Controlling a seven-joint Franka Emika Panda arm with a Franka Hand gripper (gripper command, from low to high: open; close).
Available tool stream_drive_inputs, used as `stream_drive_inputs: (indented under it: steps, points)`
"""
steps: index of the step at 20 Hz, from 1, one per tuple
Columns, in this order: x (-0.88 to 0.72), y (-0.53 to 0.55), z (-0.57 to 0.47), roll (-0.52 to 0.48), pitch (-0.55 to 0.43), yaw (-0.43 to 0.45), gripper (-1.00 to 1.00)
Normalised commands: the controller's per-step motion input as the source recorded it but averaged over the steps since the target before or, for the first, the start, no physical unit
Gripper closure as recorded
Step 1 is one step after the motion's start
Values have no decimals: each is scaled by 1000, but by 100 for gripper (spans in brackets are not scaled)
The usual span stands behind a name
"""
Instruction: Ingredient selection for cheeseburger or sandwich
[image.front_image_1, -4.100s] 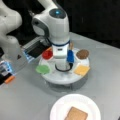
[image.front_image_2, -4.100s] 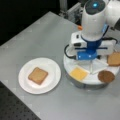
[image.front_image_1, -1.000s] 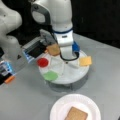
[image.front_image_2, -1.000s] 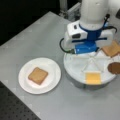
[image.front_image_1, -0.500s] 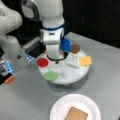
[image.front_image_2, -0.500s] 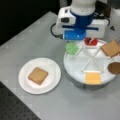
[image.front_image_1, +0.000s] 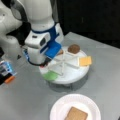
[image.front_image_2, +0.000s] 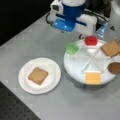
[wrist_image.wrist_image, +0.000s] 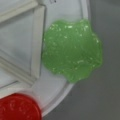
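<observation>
Hanging over the divided tray (image.front_image_2: 75, 72), my gripper's fingers are hidden, spread untellable. Green lettuce (wrist_image.wrist_image: 72, 50) fills wrist view's centre, at the rim; one bread slice (image.front_image_2: 37, 75) lies on the plate (image.front_image_2: 53, 72).

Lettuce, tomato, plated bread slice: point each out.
lettuce (wrist_image.wrist_image: 72, 51): wrist view, middle of the green piece.
tomato (image.front_image_2: 90, 40): a front view, top of the red disc.
bread slice (image.front_image_2: 37, 75): a front view, centre of the slice on the plate.

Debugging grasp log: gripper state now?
Gripper: fingers not visible in any view; state cannot be told. Wrist camera looks straight down on the lettuce at the tray rim.
</observation>
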Motion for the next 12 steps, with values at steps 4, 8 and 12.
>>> stream_drive_inputs:
  steps: [4, 8, 12]
  points:
    - [-31, -216, -152, 73, 45, -216, -100]
    - [14, -206, -223, 132, -6, -108, -100]
    - [1, -193, -270, 290, -47, 5, -100]
